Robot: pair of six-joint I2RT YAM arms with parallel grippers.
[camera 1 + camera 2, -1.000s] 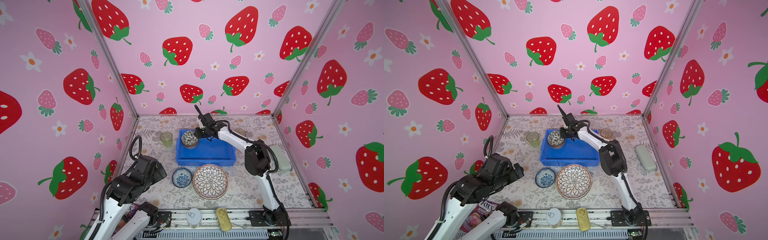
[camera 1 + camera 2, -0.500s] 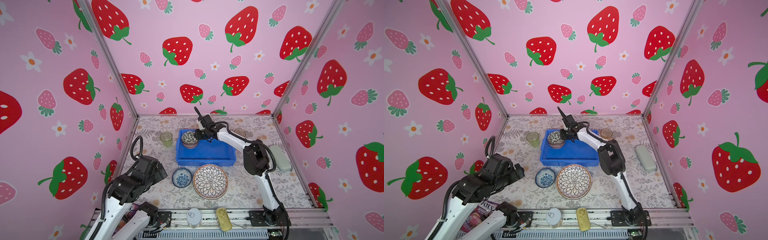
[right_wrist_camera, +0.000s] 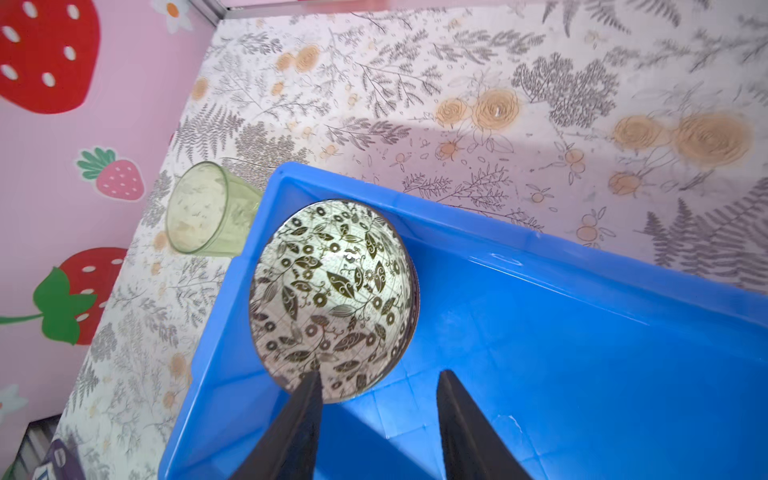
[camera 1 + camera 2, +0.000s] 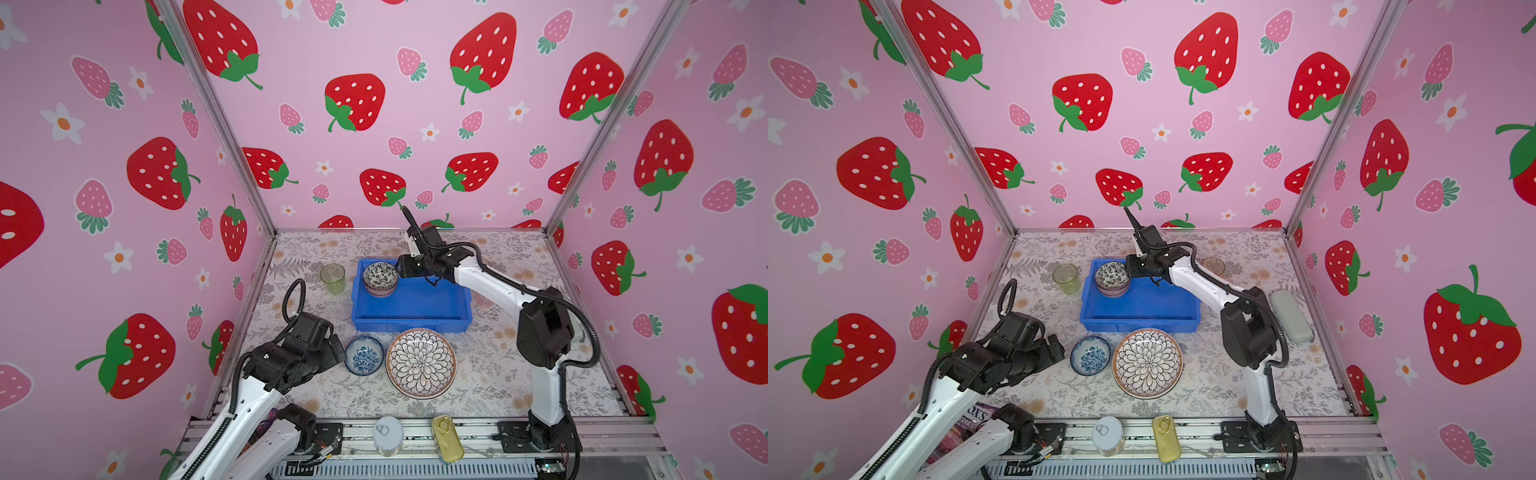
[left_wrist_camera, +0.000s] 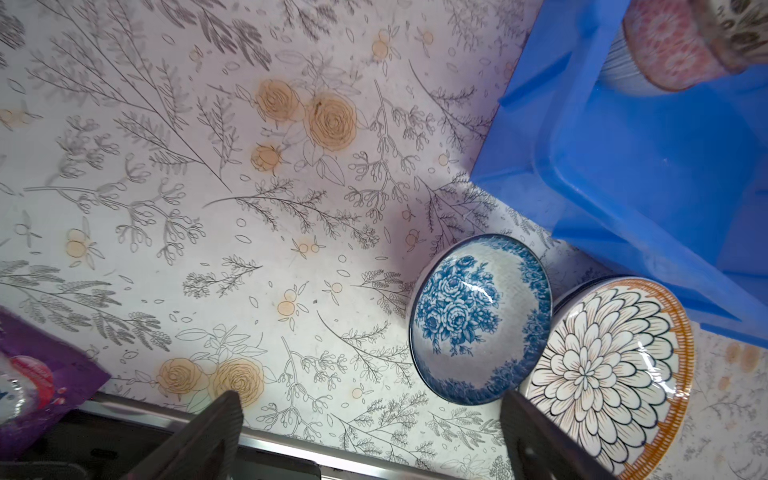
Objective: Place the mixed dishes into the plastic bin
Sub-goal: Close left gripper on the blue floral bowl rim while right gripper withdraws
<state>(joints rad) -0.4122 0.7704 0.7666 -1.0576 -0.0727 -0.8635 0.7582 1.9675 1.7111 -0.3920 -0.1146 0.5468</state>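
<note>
Right hand (image 3: 379, 374) spread at rim of black-floral bowl (image 3: 332, 291) in blue bin (image 3: 582, 332). Left hand (image 5: 370, 395) spread wide near blue-floral bowl (image 5: 478, 320).

Silver round tin (image 4: 387, 435) & gold oval tin (image 4: 447, 439) sat side by side on the front rail (image 4: 615, 434). Purple candy bag (image 4: 967, 419) was at front-left, partly hidden. Grey oblong case (image 4: 1291, 309) lay by the right wall. Floral table cover (image 4: 490, 374), strawberry walls (image 4: 374, 104) all round.
</note>
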